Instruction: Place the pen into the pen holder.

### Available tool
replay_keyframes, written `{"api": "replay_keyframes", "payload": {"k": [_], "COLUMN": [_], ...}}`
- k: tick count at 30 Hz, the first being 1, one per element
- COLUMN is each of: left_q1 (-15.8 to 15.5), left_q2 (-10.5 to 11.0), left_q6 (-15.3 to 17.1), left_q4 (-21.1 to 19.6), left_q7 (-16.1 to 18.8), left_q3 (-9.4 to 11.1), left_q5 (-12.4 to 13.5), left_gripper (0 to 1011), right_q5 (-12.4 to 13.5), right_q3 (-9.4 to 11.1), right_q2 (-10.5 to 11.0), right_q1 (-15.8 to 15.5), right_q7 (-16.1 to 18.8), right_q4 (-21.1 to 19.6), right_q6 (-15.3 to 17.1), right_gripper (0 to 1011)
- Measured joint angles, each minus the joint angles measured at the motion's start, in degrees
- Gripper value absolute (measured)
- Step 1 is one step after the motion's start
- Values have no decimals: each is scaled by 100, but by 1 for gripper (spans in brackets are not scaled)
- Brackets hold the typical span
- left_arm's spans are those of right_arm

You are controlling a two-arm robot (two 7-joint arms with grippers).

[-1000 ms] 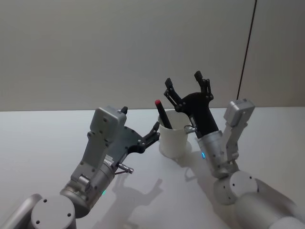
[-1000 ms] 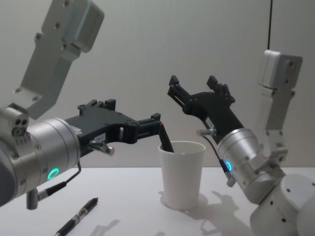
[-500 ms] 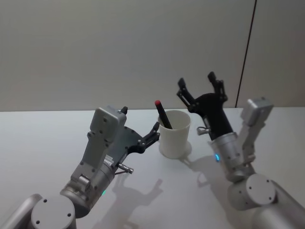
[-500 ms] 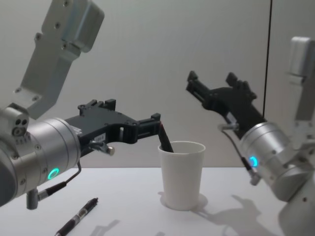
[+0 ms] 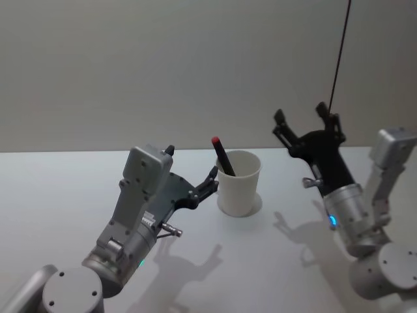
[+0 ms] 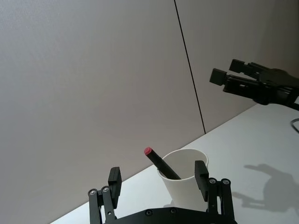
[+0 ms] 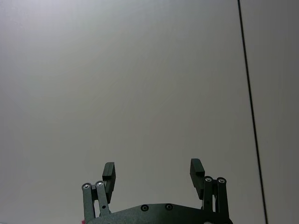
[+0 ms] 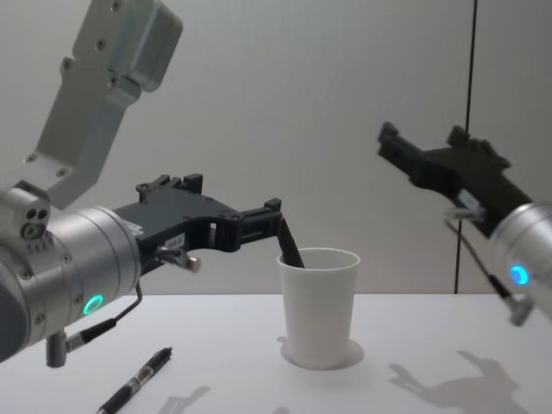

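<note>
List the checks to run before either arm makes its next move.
1. Pen in the pen holder, red end up, leaning on the rim: ok.
2. Pen holder upright on the table: ok.
3. Right gripper open, empty, raised well off to the holder's right: ok.
4. Left gripper open, holding nothing: ok.
5. Left gripper's fingers clear of the holder's wall: cannot tell; they sit close beside it.
6. No pen left out: not ok; a second pen lies on the table near the left arm.
</note>
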Motion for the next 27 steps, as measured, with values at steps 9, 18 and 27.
{"api": "replay_keyframes", "payload": {"k": [9, 18, 27], "left_q1": [0, 0, 0], "left_q2": [0, 0, 0], "left_q6": [0, 0, 0], "left_q4": [0, 0, 0], "left_q7": [0, 0, 0], "left_q3": [0, 0, 0], "left_q5": [0, 0, 0], "left_gripper": [1003, 1003, 1003], "right_q5": [126, 226, 380], "right_q3": [206, 407, 603], "right_q2": [337, 661, 957], "right_q1": [-515, -951, -1282], "right_q7": [-40, -70, -67], "right_q4": [-929, -1705, -2273], "right_q6": [826, 1581, 2263], "right_gripper": [1002, 1002, 1002]}}
